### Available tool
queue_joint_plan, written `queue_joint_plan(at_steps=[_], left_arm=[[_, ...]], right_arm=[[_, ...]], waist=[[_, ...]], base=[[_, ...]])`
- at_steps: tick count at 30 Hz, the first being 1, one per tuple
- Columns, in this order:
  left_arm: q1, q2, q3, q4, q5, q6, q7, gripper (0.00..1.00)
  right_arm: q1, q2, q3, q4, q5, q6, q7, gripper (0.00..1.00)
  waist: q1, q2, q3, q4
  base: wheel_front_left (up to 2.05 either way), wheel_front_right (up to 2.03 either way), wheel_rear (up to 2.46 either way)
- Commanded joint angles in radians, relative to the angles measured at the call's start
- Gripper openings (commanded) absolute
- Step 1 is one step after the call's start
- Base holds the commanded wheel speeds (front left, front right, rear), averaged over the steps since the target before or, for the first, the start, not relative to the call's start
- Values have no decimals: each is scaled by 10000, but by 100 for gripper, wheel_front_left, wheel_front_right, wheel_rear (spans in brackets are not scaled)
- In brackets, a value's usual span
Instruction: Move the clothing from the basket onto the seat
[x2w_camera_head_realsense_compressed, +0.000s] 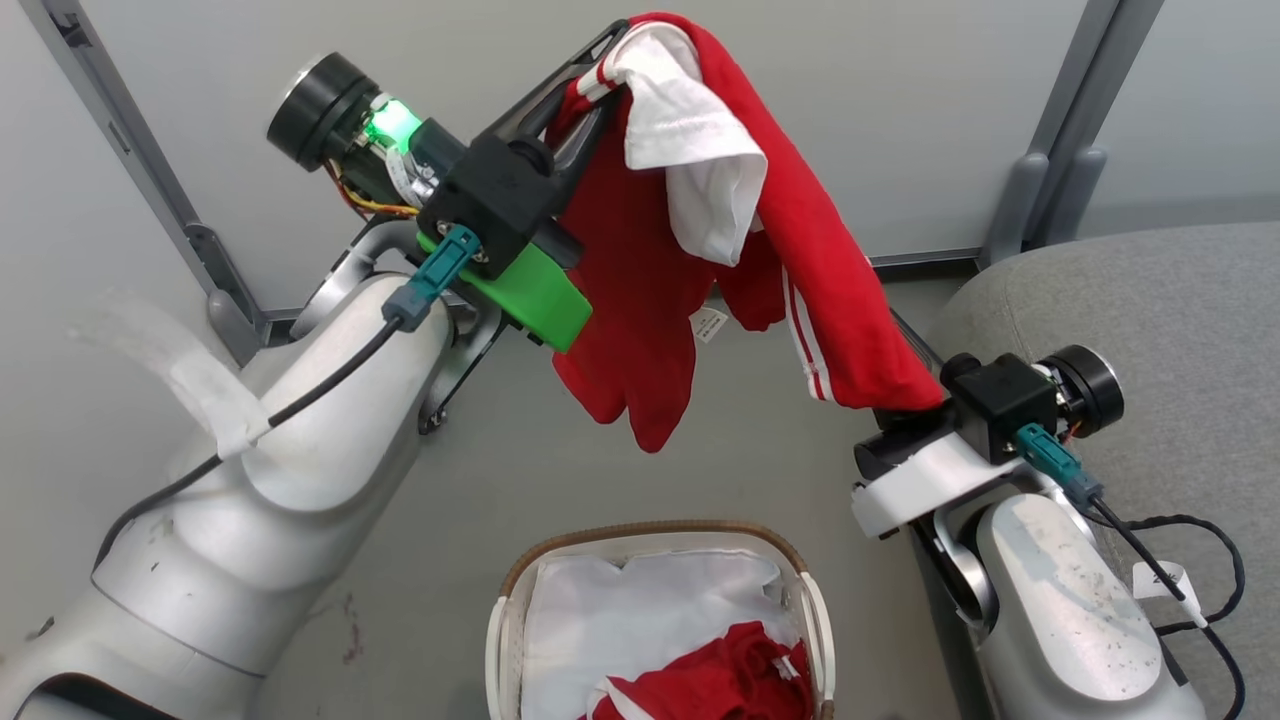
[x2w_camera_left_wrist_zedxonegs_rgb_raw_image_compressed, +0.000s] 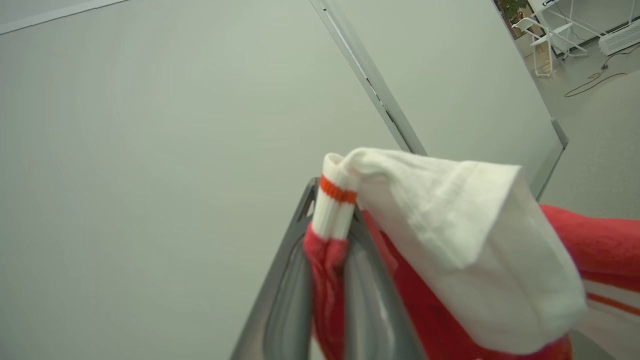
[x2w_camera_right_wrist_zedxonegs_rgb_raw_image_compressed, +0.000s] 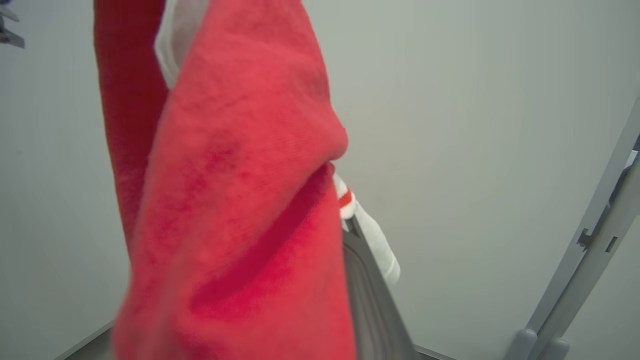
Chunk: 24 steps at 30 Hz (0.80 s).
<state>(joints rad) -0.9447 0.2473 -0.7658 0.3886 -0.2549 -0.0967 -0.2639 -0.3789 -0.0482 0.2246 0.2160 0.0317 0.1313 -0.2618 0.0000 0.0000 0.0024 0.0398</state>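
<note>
The grey sofa (x2w_camera_head_realsense_compressed: 1150, 300) waits at right, well apart from the near basket (x2w_camera_head_realsense_compressed: 655, 532), where one red garment (x2w_camera_head_realsense_compressed: 720, 680) lies. You hold the other garment (x2w_camera_head_realsense_compressed: 640, 300) high. Your left gripper (x2w_camera_left_wrist_zedxonegs_rgb_raw_image_compressed: 334, 210) pinches its striped cuff, and your right gripper (x2w_camera_right_wrist_zedxonegs_rgb_raw_image_compressed: 347, 222), partly hidden by cloth, grips the garment too.

Left arm raised high, left gripper (x2w_camera_head_realsense_compressed: 600, 75) pinched tight on the red garment (x2w_camera_head_realsense_compressed: 640, 300)! Right arm sits lower, right gripper (x2w_camera_right_wrist_zedxonegs_rgb_raw_image_compressed: 350, 227) closed on the same garment (partly hidden by cloth).
</note>
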Motion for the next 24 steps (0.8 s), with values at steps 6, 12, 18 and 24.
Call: queue_joint_plan(at_steps=[6, 12, 18, 24], left_arm=[[859, 41, 273, 143, -389, -26, -10, 20], [2059, -51, 618, 139, -722, -36, -10, 100], [3685, -345, 1258, 76, -928, -6, -10, 100], [5302, -908, 2045, -11, -994, -47, -10, 100]], right_arm=[[-125, -42, -245, -49, -40, -10, -49, 0], [-273, -39, -656, -150, -215, -8, -49, 0], [-415, -39, -1149, -260, -398, -10, -51, 0], [-338, -40, -1426, -349, -602, -10, -49, 0]], waist=[[0, 0, 32, -91], [0, 0, 38, -176], [0, 0, 11, -294], [0, 0, 30, -473]], base=[[0, 0, 0], [0, 0, 0], [0, 0, 0], [0, 0, 0]])
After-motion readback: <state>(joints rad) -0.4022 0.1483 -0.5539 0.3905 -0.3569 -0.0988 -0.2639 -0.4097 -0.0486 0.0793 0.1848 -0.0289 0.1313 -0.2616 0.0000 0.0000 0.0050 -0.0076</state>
